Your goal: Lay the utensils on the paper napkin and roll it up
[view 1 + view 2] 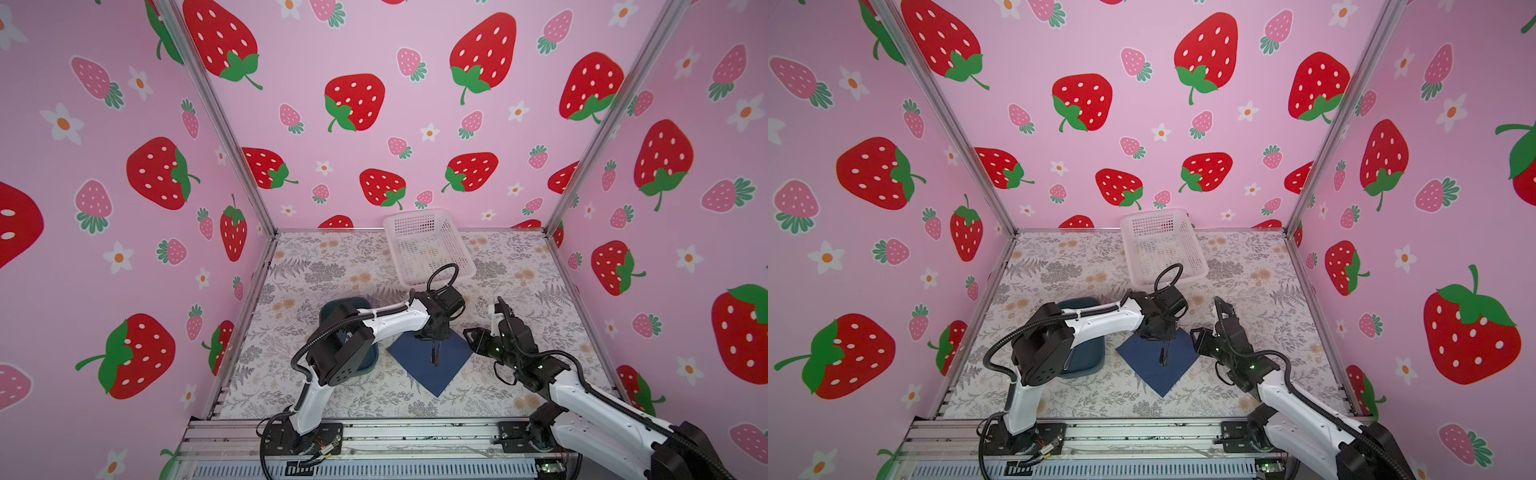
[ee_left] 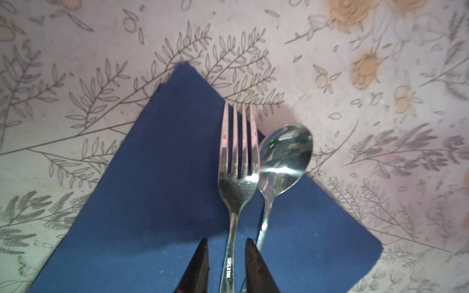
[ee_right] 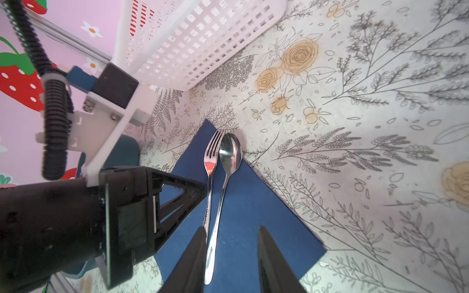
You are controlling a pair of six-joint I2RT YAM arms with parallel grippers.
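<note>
The left tool point(image 2: 227, 241) stands released over the navy paper napkin point(image 2: 157, 177). Its two black fingers point(image 2: 200, 266) straddle the handle of the fork point(image 2: 237, 162), with a gap showing on either side, so nothing is gripped. The fork lies flat on the napkin, and its tines point away from the tool and reach just past the napkin's edge. The spoon point(image 2: 284, 157) lies right against the fork, and its handle runs past the outside of one finger. Its bowl hangs partly over the napkin's edge onto the floral desk point(image 2: 76, 38).

The right tool point(image 3: 232, 229) is also released and holds nothing. It hovers beside the napkin's corner, near the handle ends. Beyond the left tool sits the white perforated basket point(image 3: 193, 38). A teal tray point(image 1: 332, 305) lies under the left arm.
</note>
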